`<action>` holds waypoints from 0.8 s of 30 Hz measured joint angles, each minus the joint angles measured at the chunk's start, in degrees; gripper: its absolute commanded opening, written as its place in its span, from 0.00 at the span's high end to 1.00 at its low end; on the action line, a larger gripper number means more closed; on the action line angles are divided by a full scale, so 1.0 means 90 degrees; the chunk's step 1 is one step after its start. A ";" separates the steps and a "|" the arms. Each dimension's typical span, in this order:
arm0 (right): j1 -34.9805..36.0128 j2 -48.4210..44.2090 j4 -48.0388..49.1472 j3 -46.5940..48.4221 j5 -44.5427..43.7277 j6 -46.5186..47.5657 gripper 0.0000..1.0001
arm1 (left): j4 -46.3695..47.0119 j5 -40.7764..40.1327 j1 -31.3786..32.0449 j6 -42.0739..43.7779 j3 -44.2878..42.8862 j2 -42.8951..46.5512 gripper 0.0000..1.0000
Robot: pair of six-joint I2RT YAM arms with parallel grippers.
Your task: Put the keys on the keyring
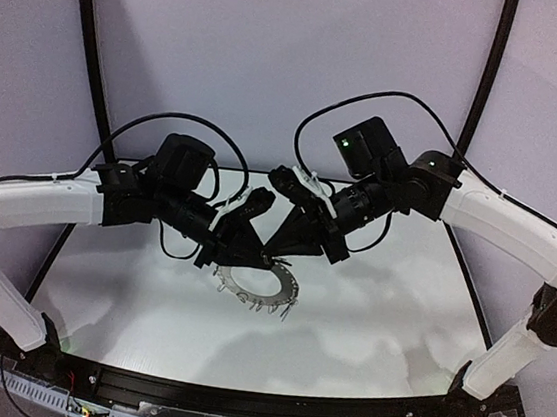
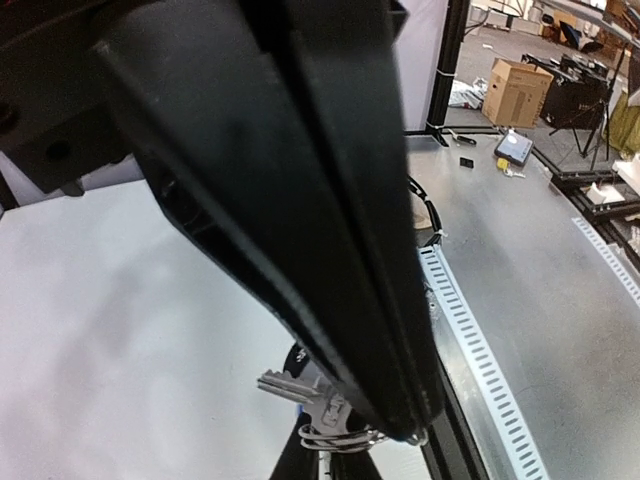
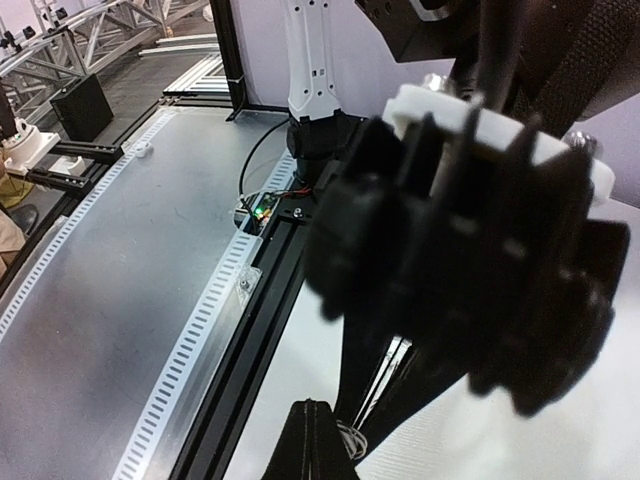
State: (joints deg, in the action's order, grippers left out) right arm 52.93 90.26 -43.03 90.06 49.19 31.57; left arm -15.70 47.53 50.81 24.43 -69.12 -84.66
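Observation:
The grey keyring [image 1: 287, 288] sits low over the white table, right under both gripper tips. My left gripper [image 1: 253, 254] [image 2: 405, 430] is shut, its tips meeting on the end of a thin wire loop [image 2: 340, 437]. A silver key [image 2: 285, 387] with a dark head hangs on that loop, with a speck of blue behind it. My right gripper [image 1: 278, 257] [image 3: 316, 425] is shut too, and the wire loop [image 3: 350, 438] lies against its tip; whether it pinches the wire I cannot tell. The blurred left gripper body fills a large part of the right wrist view.
White table [image 1: 396, 323] with a black rail [image 3: 250, 330] and a slotted cable strip [image 2: 480, 350] along its near edge. Both arms reach inward and meet above the table's middle. A cardboard box [image 2: 518, 85] stands on the floor beyond.

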 measured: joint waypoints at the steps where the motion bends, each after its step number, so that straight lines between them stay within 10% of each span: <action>1: 0.0000 -0.0092 0.0100 -0.0136 -0.0053 -0.0029 1.00 | 0.0022 -0.0022 0.0000 -0.0015 0.0027 0.0002 0.99; 24: 0.0078 -0.1103 0.1982 -0.1596 -0.1178 -0.1008 1.00 | 0.0379 -0.0704 0.0039 -0.0245 0.0811 0.0918 0.99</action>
State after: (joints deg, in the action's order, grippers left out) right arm 53.63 80.34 -25.19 75.70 38.59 22.50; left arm -12.29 41.19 51.16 22.22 -61.82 -76.40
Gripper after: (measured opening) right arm 0.011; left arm 0.009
